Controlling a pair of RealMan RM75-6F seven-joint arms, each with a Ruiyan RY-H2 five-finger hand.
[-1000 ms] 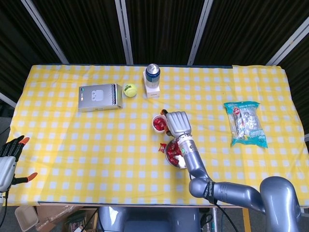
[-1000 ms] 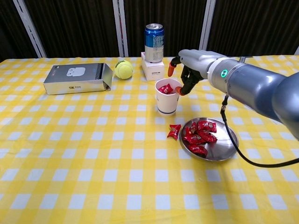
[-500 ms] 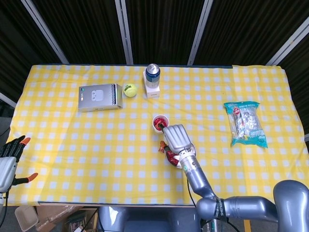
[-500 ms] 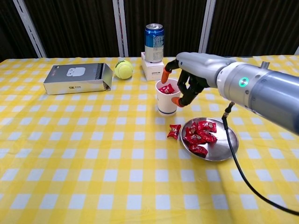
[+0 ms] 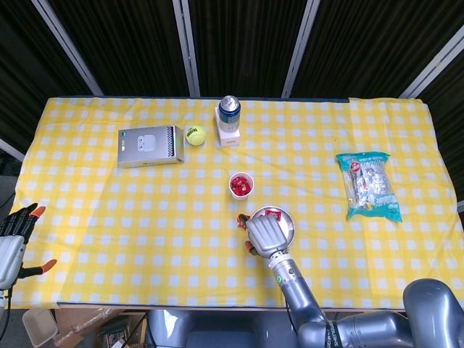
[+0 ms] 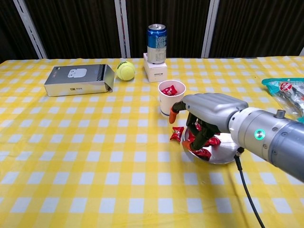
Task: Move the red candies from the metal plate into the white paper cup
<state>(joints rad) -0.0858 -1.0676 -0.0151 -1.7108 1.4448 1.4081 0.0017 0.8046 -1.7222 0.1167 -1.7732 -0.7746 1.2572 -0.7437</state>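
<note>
Yellow checked table (image 6: 71, 156), with the right hand (image 6: 205, 114) low over the metal plate (image 6: 227, 153). Its fingers (image 6: 195, 140) are curled above the pile with the index finger held out toward the cup side. No candy is pinched yet; the fingertips are apart above the wrappers.

White paper cup (image 6: 171, 98) stands just beyond the index finger, apart from it, with red candies (image 6: 169, 90) already inside. The left hand (image 5: 13, 239) is well off at the table's near-left edge, fingers spread, holding nothing.

Red candies on the plate (image 6: 203, 152) lie directly under the fingertips. One stray candy (image 6: 177, 133) sits on the cloth just outside the plate rim, below the index finger.

Step in hand, as I judge it: picking the next candy. To do it well, close thumb against one finger on a single wrapper at the pile's edge rather than raking. Lift straight up so the plate is not dragged, and clear the cup rim before releasing. The stray one will need its own pick — wrappers are likely slippery.
</note>
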